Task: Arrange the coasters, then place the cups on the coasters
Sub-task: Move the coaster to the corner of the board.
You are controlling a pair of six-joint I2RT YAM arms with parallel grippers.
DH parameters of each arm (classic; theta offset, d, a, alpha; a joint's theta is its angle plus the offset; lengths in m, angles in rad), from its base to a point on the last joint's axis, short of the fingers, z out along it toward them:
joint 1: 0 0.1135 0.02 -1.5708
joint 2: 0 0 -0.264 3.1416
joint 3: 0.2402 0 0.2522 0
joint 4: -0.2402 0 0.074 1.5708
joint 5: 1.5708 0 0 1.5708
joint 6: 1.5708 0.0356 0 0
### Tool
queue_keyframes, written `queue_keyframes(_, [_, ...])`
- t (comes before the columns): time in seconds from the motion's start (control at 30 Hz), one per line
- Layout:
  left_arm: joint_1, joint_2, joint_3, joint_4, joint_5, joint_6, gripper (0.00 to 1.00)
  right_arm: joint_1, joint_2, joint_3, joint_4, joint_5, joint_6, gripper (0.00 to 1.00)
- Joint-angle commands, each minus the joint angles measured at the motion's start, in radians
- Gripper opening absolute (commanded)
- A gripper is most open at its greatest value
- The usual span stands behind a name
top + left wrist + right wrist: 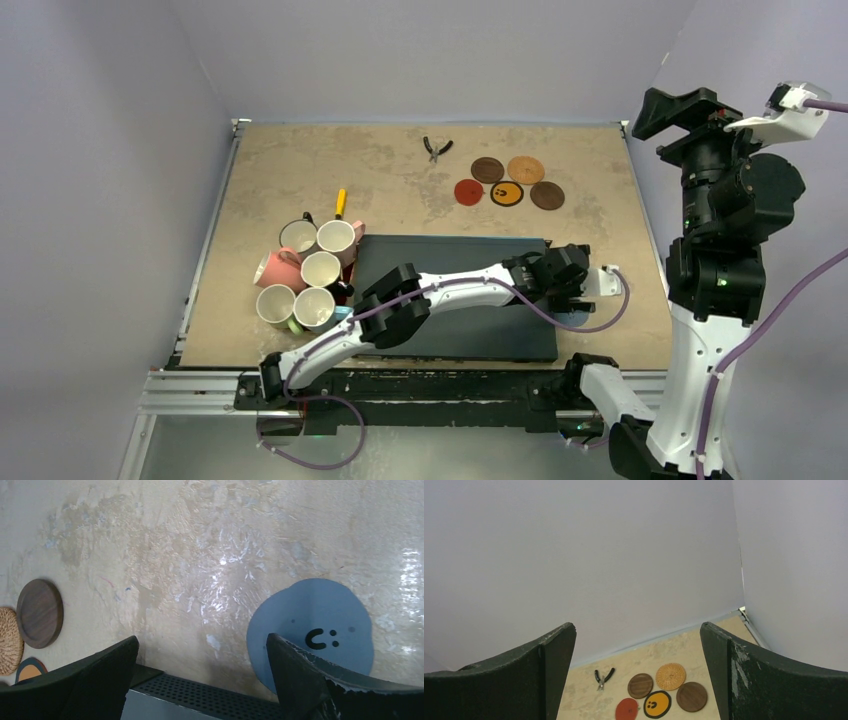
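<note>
Five coasters lie grouped at the back right: brown wood (487, 169), tan cork (525, 169), red (468, 192), yellow with black marks (507, 193) and dark brown (547, 195). A grey-blue coaster (310, 625) lies flat on the table beside the box's right edge. My left gripper (202, 645) hovers open just above it, its right finger over the disc's near side, nothing held. Several cups (321, 269) crowd together at the left; a pale pink cup (275, 270) lies on its side. My right gripper (638, 630) hangs open and empty, raised high at the right.
A large black flat box lies in the middle front, with my left arm stretched across it. Pliers (437, 148) rest at the back centre. A yellow-handled tool (340, 203) lies behind the cups. Walls close in the table at the back and on both sides.
</note>
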Motion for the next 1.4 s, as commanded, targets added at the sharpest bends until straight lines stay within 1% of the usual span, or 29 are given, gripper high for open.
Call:
queue_keyframes(0.0, [0.03,0.032,0.045,-0.135,-0.007,0.066,0.94,-0.005,-0.006,0.004,0.044,-0.013,0.002,0.98])
queue_keyframes(0.1, [0.032,-0.033,0.014,-0.096,0.058,0.052,0.94,-0.005,-0.009,0.004,0.041,-0.004,-0.001,0.98])
queue_keyframes(0.2, [0.032,-0.122,0.003,-0.065,0.157,0.006,0.94,-0.005,-0.011,0.007,0.032,0.002,-0.002,0.98])
queue_keyframes(0.3, [0.031,-0.241,-0.078,0.01,0.245,-0.061,0.95,-0.005,-0.008,0.011,-0.002,0.041,0.012,0.98])
queue_keyframes(0.4, [0.032,-0.352,-0.183,0.079,0.3,-0.128,0.95,-0.005,0.036,0.061,-0.111,0.118,0.047,0.98])
queue_keyframes(0.43, [0.032,-0.386,-0.214,0.092,0.306,-0.145,0.95,-0.005,0.059,0.085,-0.167,0.122,0.048,0.98])
queue_keyframes(0.5, [0.031,-0.443,-0.268,0.105,0.309,-0.18,0.95,-0.004,0.102,0.11,-0.224,0.097,0.04,0.98])
queue_keyframes(0.6, [0.031,-0.531,-0.351,0.111,0.276,-0.224,0.95,-0.005,0.14,0.097,-0.283,0.057,0.04,0.98])
queue_keyframes(0.7, [0.035,-0.638,-0.496,0.132,0.198,-0.271,0.94,-0.005,0.132,0.016,-0.297,0.057,0.043,0.98])
queue_keyframes(0.8, [0.06,-0.757,-0.637,0.147,0.15,-0.337,0.95,-0.005,0.09,-0.104,-0.3,0.096,0.054,0.98])
queue_keyframes(0.97, [0.16,-0.969,-0.803,0.104,0.117,-0.448,0.95,-0.006,0.003,-0.33,-0.325,0.159,0.103,0.98])
queue_keyframes(1.07, [0.254,-1.054,-0.839,0.052,0.113,-0.512,0.95,-0.014,-0.019,-0.467,-0.369,0.168,0.152,0.98])
queue_keyframes(1.2, [0.402,-1.138,-0.89,0.018,0.122,-0.549,0.95,-0.034,-0.039,-0.583,-0.443,0.181,0.241,0.98])
queue_keyframes(1.3, [0.551,-1.17,-0.914,-0.008,0.218,-0.567,0.96,-0.036,-0.07,-0.653,-0.474,0.176,0.337,0.98])
queue_keyframes(1.33, [0.585,-1.18,-0.919,-0.018,0.206,-0.563,0.96,-0.036,-0.083,-0.683,-0.475,0.159,0.368,0.98])
queue_keyframes(1.37, [0.598,-1.193,-0.927,-0.016,0.15,-0.557,0.96,-0.037,-0.092,-0.716,-0.472,0.131,0.399,0.98])
